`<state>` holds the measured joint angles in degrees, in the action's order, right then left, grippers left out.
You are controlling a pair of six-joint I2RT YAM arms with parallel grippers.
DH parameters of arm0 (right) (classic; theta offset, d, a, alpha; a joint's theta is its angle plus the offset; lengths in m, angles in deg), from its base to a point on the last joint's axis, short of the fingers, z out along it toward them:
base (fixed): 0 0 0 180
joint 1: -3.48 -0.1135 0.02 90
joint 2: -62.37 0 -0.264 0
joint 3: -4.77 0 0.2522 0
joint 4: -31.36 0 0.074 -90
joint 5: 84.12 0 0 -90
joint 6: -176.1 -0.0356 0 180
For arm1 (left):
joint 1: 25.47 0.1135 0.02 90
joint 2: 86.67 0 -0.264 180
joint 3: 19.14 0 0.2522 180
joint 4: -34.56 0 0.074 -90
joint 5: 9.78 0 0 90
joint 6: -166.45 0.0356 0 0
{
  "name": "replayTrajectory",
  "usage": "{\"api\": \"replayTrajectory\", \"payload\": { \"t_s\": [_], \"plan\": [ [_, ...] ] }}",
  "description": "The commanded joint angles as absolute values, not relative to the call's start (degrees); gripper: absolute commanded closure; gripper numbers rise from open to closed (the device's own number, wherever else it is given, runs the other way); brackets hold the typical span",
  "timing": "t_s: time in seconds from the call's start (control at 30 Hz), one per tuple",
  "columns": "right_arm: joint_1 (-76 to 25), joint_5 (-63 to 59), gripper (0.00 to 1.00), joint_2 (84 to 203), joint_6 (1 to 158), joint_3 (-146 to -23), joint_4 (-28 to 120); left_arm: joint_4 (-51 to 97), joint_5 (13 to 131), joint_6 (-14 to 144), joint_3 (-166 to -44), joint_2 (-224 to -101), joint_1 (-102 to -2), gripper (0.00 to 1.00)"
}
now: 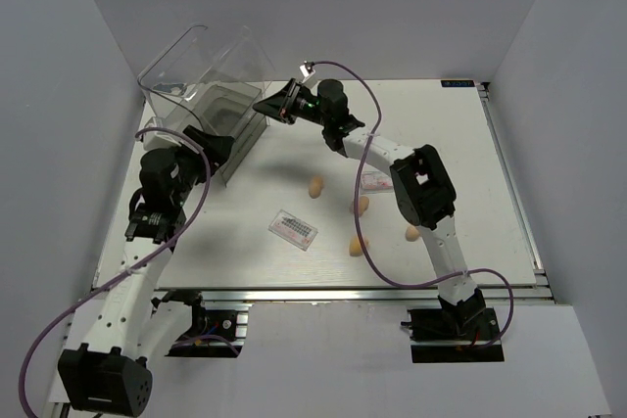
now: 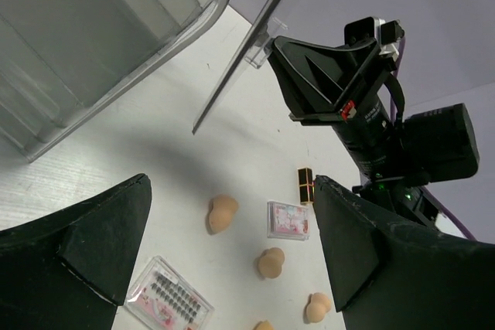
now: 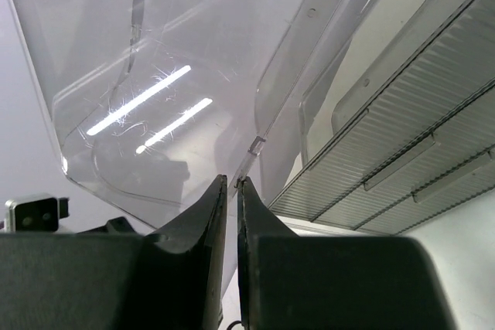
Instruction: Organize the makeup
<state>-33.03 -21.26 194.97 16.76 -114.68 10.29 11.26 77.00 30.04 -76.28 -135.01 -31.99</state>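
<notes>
Near half of the white desk [image 1: 460, 163]: all the makeup I can see lies loose. Four small tan egg-shaped sponges [image 1: 315, 187] sit scattered mid-desk, apart from one another. One flat clear rectangular palette [image 1: 294, 229], dark and pink inside, lies near the middle. A second palette [image 1: 375, 181] lies partly under the right arm. One short black-and-gold lipstick tube [image 2: 305, 185] lies just beside the second palette; no other tube shows in any view.

Left gripper [image 2: 232, 182]: jaws wide open and empty, hovering over the desk beside the box.

Far left: large clear plastic drawer box [image 1: 235, 119]. Right gripper [image 3: 232, 185]: jaws closed to a sliver, apparently pinching the edge of a thin clear plastic panel [image 3: 155, 59] belonging to the box.

Judgement: the step in hand is opening the box, and nothing is stowed yet. The next move calls for drawing the panel clear without the thin, slick edge slipping. The open left jaws can then go down on the nearest sponge.
</notes>
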Motion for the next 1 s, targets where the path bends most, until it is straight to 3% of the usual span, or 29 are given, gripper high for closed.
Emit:
{"api": "replayTrajectory", "payload": {
  "t_s": [0.0,0.43,0.8,0.97],
  "plan": [
    [-32.73,-21.1,1.0,189.11,17.55,-114.64,5.92,16.31,75.74,32.07,-77.55,-136.94,-31.8,0.06],
    [-32.56,-21.98,1.0,185.95,17.55,-114.02,7.15,19.21,74.25,35.94,-82.48,-144.15,-31.8,0.07],
    [-32.65,-22.6,1.0,184.54,18.43,-114.02,8.73,24.84,66.25,32.42,-87.93,-150.48,-31.8,0.26],
    [-32.73,-22.95,1.0,183.93,19.39,-113.93,9.52,26.25,64.32,30.67,-87.05,-149.6,-31.8,0.26]
  ]
}}
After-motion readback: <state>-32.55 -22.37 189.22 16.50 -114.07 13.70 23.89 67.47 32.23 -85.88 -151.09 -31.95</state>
